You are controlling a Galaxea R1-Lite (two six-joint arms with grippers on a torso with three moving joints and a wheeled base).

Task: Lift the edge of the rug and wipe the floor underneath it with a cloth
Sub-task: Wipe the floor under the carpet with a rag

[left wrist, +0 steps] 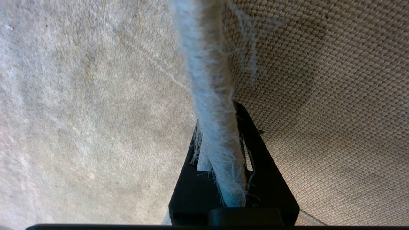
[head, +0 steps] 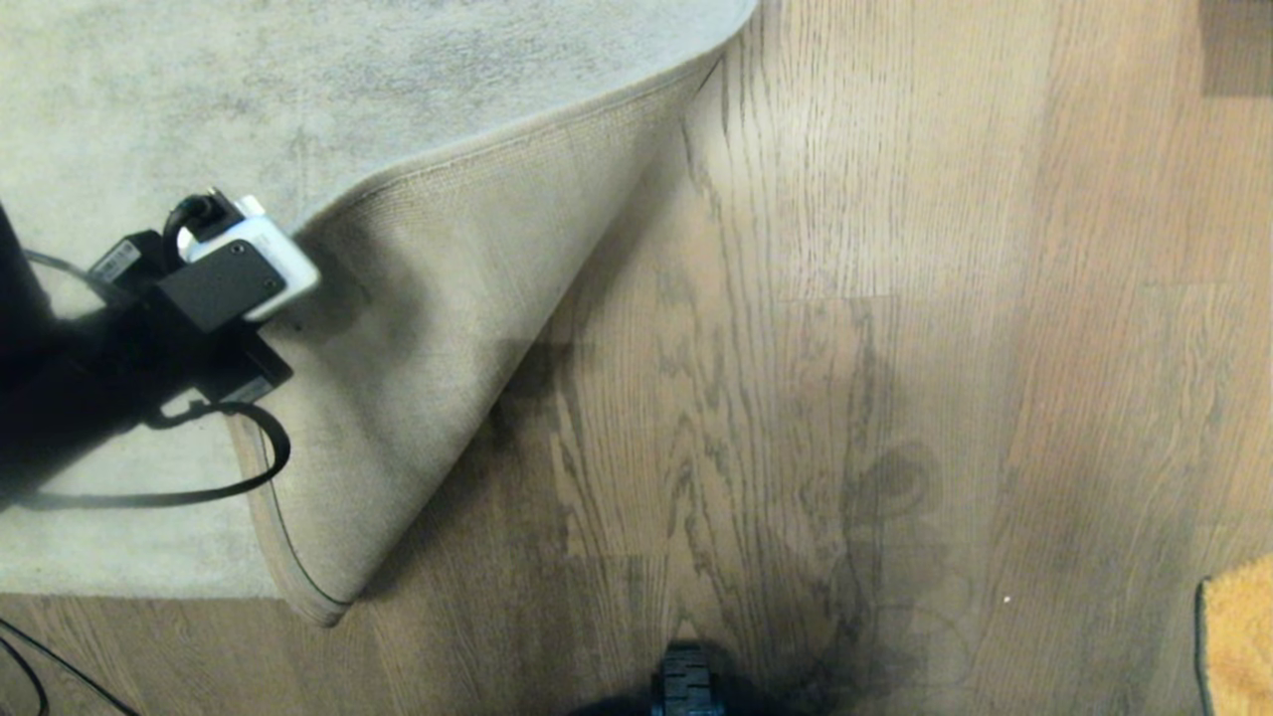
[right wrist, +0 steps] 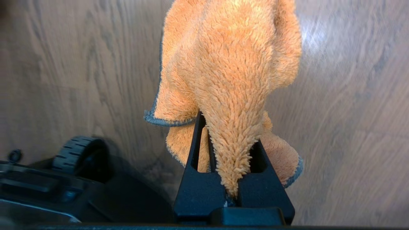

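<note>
Pinching the rug edge (head: 418, 328) folded back at left, the left gripper (left wrist: 220, 153) bares floor (head: 756, 398) running near-to-far; the right gripper (right wrist: 231, 159), clamped on the orange cloth (right wrist: 230, 70), hangs near right, so the bared strip lies leftward of it.

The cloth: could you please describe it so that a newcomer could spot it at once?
On the bare wood floor, look right of the folded-back rug edge to the picture's lower right corner. The cloth is the fuzzy orange rag with grey trim, pinched in the right gripper.
</note>
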